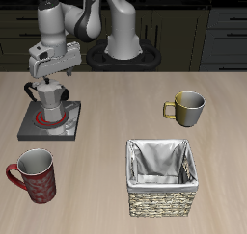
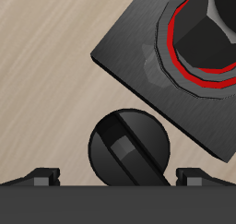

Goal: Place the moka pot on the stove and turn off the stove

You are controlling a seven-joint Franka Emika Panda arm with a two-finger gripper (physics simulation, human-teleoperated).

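Note:
The silver moka pot (image 1: 50,104) stands upright on the stove (image 1: 29,129), a dark square plate with a red glowing ring around the pot's base. In the wrist view the pot (image 2: 208,25) sits on the red ring of the stove plate (image 2: 138,57). The stove's black knob (image 2: 129,149) sits beside the middle of the plate's back edge and shows between my two fingertips. My gripper (image 2: 118,177) is open and empty, hovering above the stove (image 1: 53,84). It touches neither the pot nor the knob.
An olive-gold mug (image 1: 187,108) stands farther along the table. A red patterned mug (image 1: 35,174) stands near the front edge. A wicker basket with a white cloth lining (image 1: 162,176) sits near the front edge.

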